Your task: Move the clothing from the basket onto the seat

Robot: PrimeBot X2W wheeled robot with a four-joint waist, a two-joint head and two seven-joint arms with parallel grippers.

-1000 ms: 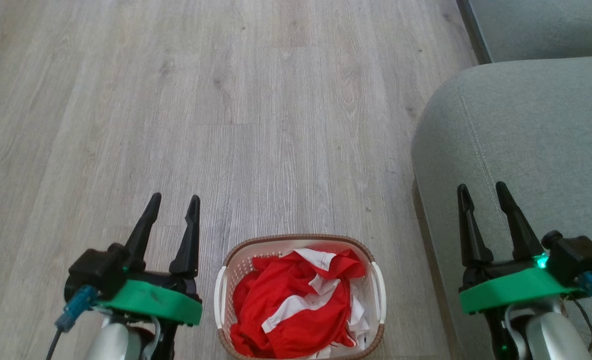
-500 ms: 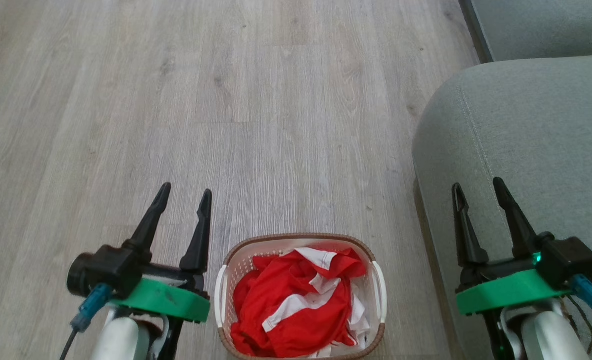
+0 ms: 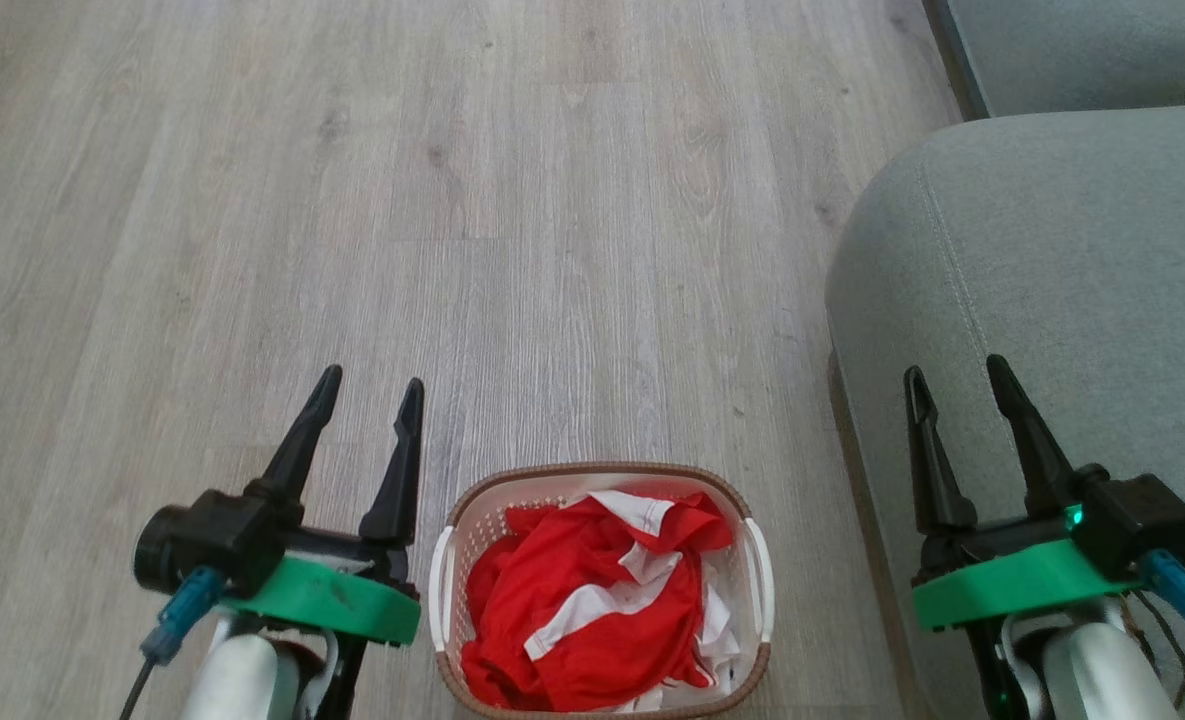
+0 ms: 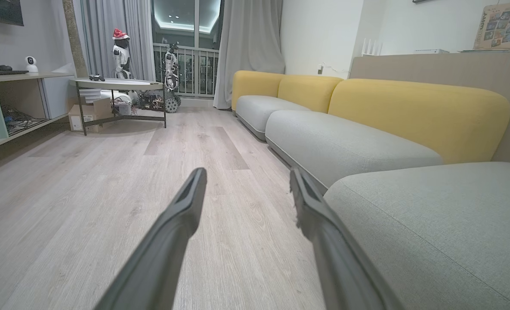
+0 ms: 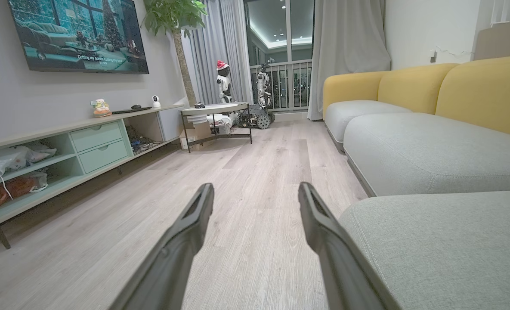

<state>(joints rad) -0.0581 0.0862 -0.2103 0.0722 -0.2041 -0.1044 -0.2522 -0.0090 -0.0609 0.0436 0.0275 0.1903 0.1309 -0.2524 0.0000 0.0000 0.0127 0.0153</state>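
In the head view the left tool [image 3: 371,380] sits at about 7 o'clock. Its two dark fingers are spread with nothing between them, over the wood-plank floor [image 3: 452,200] just beside the basket's left handle. The basket [image 3: 582,469] stands on the floor at 6 o'clock. The clothing [image 3: 582,600], a crumpled red heap with white stripes and trim, lies wholly inside it. At 5 o'clock the right tool [image 3: 955,368] is likewise released and empty, poised over the near edge of the seat [image 3: 1052,260]. The seat takes up the 3 o'clock side, with no garment on the part that shows.

The task looks to be at its opening step, the reach for a first garment, with no grasp made yet. The next move calls for one tool to tip down and in toward 6 o'clock and pinch a fold of the topmost red cloth, not the basket wall. It should then lift clear of the rim before swinging toward 3 o'clock.
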